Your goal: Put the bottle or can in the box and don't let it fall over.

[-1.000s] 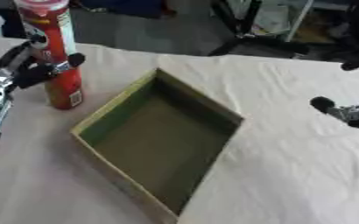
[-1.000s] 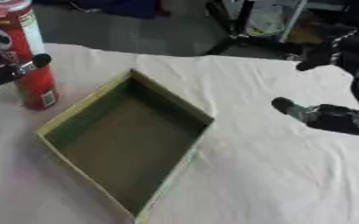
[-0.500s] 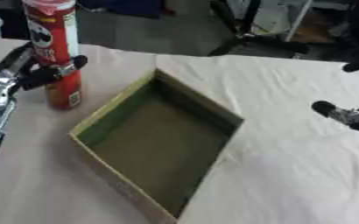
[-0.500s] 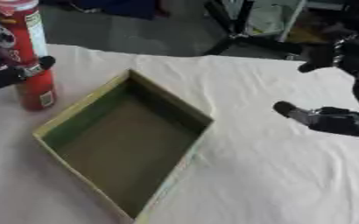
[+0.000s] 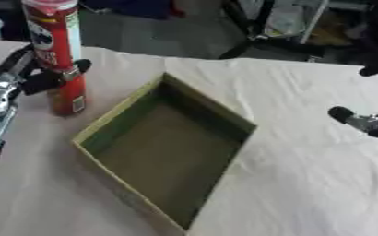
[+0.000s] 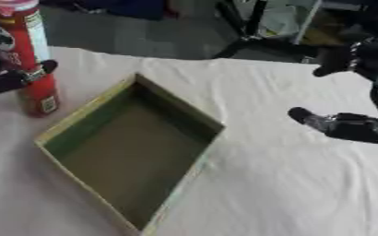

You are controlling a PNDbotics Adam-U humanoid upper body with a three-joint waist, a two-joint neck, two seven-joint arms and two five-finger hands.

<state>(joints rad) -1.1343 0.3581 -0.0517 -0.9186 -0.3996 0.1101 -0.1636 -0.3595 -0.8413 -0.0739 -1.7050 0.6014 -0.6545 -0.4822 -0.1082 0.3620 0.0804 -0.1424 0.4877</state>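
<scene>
Left eye: my left hand [image 5: 31,76] is wrapped around the red chip can [image 5: 59,55], which stands upright on the white tablecloth [image 5: 305,184] just left of the empty cardboard box [image 5: 120,126], so the box is close by. Right eye: my right hand [image 6: 350,124] hangs open, well away, near some stands in the background.

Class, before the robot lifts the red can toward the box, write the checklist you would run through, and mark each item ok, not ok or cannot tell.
1. Red can stands upright on the cloth: ok.
2. Left hand has fingers curled round the can's middle: ok.
3. Box is open and holds nothing: ok.
4. Path from can to box has nothing in between: ok.
5. Right hand is away from the box, on its far right: ok.
6. Can is closed on top: cannot tell.
</scene>
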